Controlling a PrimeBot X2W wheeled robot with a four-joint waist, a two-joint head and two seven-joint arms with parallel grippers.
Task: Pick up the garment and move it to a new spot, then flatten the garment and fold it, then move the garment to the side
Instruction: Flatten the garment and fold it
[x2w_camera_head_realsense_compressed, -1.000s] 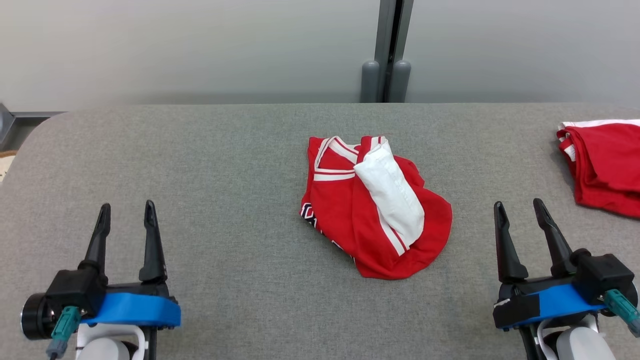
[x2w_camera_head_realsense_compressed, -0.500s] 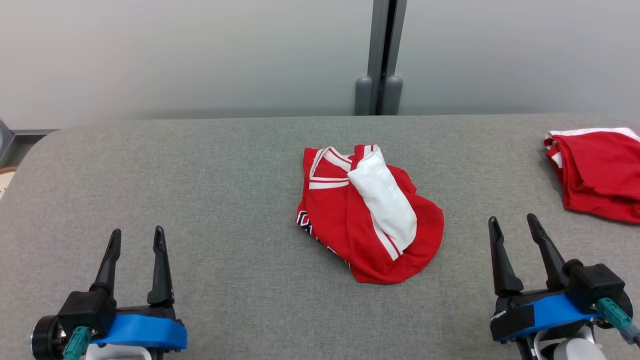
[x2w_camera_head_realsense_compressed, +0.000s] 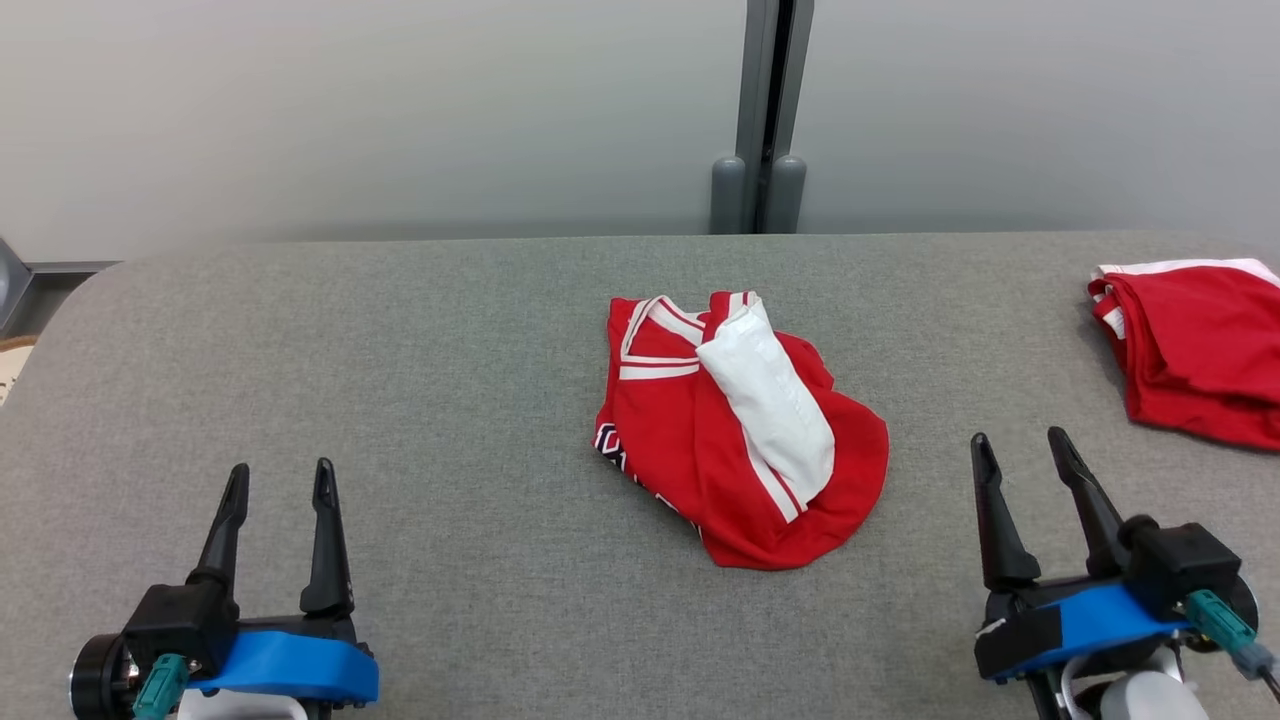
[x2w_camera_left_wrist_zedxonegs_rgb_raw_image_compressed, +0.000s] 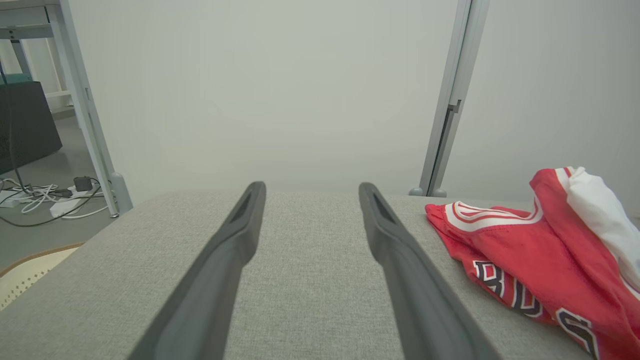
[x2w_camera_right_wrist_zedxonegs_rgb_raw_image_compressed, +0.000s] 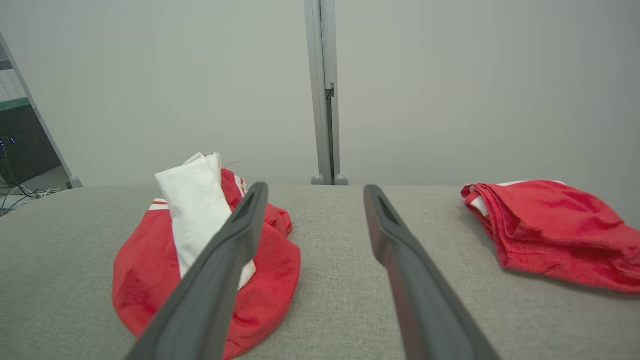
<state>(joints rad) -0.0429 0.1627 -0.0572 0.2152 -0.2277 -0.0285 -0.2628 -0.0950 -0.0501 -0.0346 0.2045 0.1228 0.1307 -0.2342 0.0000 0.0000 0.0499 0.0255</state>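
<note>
On grey table (x2w_camera_head_realsense_compressed: 450, 330), crumpled red-and-white garment (x2w_camera_head_realsense_compressed: 660, 420), left claw (x2w_camera_head_realsense_compressed: 280, 468) and right claw (x2w_camera_head_realsense_compressed: 1017, 437) spread wide, empty

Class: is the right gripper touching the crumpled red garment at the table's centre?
Apart. The head view shows bare table between the right gripper and the garment.

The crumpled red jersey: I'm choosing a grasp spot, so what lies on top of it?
A white fabric fold lies diagonally across the red jersey, far edge to near right. The cloth beneath that fold, and anything under the heap, is covered.
</note>
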